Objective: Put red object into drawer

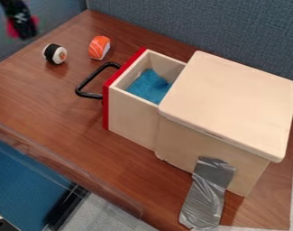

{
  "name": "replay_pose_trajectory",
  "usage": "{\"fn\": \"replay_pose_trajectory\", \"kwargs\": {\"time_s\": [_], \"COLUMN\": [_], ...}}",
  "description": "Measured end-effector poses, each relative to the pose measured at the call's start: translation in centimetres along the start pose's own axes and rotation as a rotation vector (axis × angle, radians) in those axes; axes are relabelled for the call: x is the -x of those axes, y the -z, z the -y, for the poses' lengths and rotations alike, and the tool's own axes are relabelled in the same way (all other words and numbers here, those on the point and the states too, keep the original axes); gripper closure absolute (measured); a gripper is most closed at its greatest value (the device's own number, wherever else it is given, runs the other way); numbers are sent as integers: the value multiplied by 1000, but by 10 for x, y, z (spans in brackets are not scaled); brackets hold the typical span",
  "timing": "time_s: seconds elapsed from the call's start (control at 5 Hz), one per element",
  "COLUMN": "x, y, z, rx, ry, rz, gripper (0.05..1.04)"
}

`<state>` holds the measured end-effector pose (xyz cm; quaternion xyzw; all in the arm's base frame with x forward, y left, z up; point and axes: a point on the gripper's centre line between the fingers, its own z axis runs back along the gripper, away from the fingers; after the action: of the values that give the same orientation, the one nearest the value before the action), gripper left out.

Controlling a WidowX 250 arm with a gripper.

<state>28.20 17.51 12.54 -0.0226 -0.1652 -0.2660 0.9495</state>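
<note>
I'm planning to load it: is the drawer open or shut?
Open: the drawer juts out of the wooden box, blue material visible inside.

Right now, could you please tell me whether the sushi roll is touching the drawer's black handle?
Apart: the camera view shows brown tabletop between the sushi roll and the black handle.

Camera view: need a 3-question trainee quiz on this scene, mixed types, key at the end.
1. Multiple choice. What lies in the drawer?
a) a spoon
b) a blue cloth
c) a cup
2. True or false: the drawer is fully shut.
3. Short answer. Which is nearer the black handle: the orange sushi or the black-and-white roll?

Key: 1 b; 2 false; 3 the orange sushi
</note>
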Motion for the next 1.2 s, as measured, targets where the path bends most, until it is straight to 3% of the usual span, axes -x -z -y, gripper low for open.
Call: {"fn": "replay_pose_trajectory", "kwargs": {"time_s": [0.2,0.8,1.2], "x": [-27,-94,-122], "y": [-3,14,31], "z": [30,82,108], "rx": [-1,65,64], "ry": [78,154,194], "rz": [47,25,14], "gripper": [288,288,288]}}
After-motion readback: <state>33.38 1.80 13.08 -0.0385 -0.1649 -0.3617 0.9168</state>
